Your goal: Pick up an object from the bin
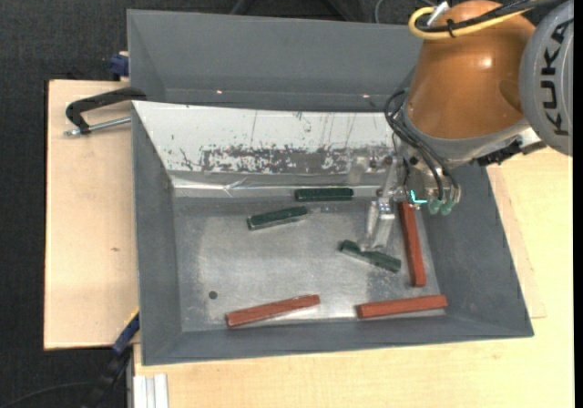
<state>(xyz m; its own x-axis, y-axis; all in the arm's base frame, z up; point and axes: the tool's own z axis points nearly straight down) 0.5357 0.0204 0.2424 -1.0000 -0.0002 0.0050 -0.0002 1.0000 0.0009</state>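
My gripper (376,231) reaches down in the right part of the bin, below the orange wrist cover. Its tip is just above a short dark green bar (371,257) that lies slanted on the bin floor. Whether it touches the bar cannot be told. A red-brown bar (414,247) lies lengthwise right beside the gripper, on its right. Another red-brown bar (402,307) lies flat near the front wall, below both.
Two more dark green bars lie toward the back: one (323,195) by the back wall, one (278,217) left of it. A third red-brown bar (272,311) lies at the front centre. The bin's right wall is close to the gripper.
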